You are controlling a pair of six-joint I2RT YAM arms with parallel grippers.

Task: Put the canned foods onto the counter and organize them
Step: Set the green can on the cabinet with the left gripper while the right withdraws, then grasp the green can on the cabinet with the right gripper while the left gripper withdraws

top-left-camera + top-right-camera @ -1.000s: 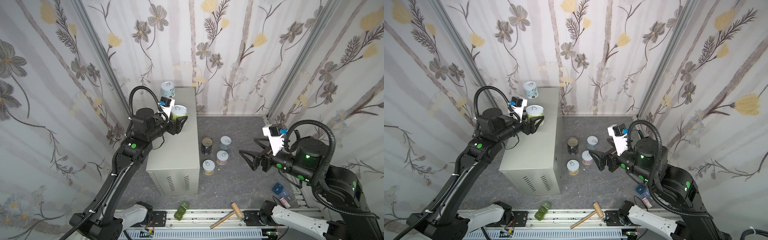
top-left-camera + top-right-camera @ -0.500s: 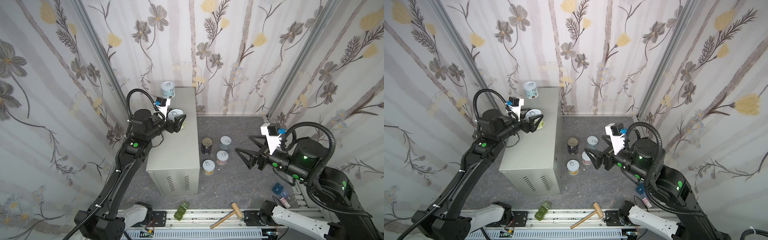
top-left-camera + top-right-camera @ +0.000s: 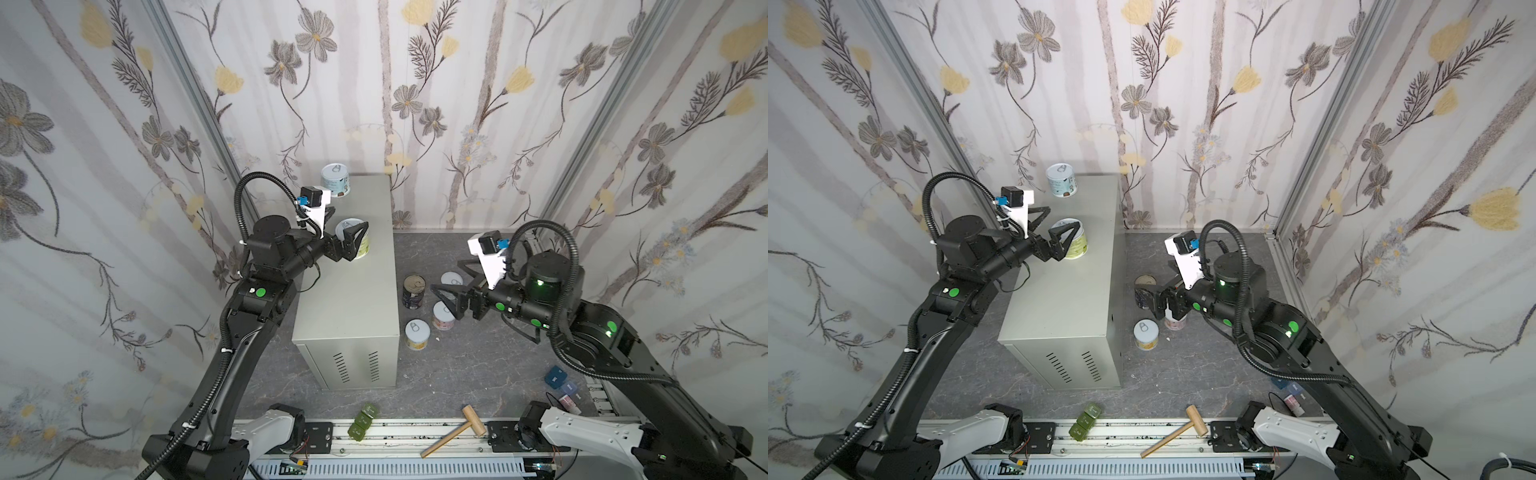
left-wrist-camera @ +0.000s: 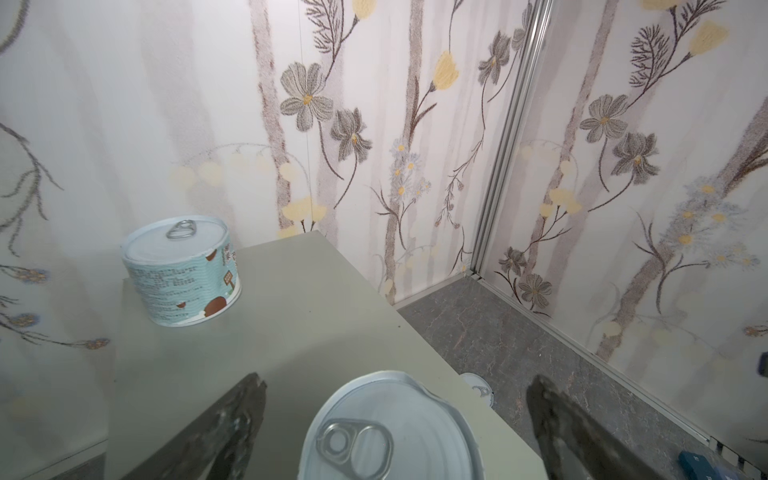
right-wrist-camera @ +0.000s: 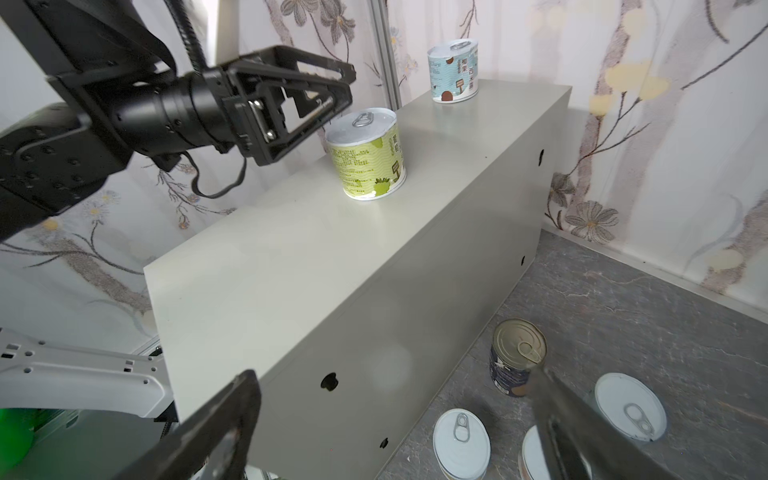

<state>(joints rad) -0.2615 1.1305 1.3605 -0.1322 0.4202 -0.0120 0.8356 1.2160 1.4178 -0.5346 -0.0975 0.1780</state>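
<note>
Canned foods [image 5: 368, 153] are rigid, fairly weighty and smooth-sided, best pinched across the curved wall at mid-height. A green-labelled short tin [image 3: 356, 243] and a blue-labelled short tin [image 3: 336, 181] stand on the beige-grey metal box tabletop [image 3: 349, 299], centre-left. A taller navy tin [image 3: 414, 291] and three short pale-lidded tins [image 3: 417, 333] sit on the dark marbled floor [image 3: 478, 365] beside it. The left tool [image 4: 397, 380] gapes wide around the green tin without touching it, and the right tool [image 3: 445, 274] hangs wide and empty over the floor tins.

In both top views I look steeply down from high at the front onto the whole stall, sharing my two arms, the bench [image 3: 349, 291] and the marbled floor [image 3: 478, 365]. My left wrist camera sits close above the bench top, facing the back corner past the blue-labelled can [image 4: 183, 270]. My right wrist camera looks from above the bench top down across the bench's long side, catching my left claw [image 5: 351, 83].
</note>
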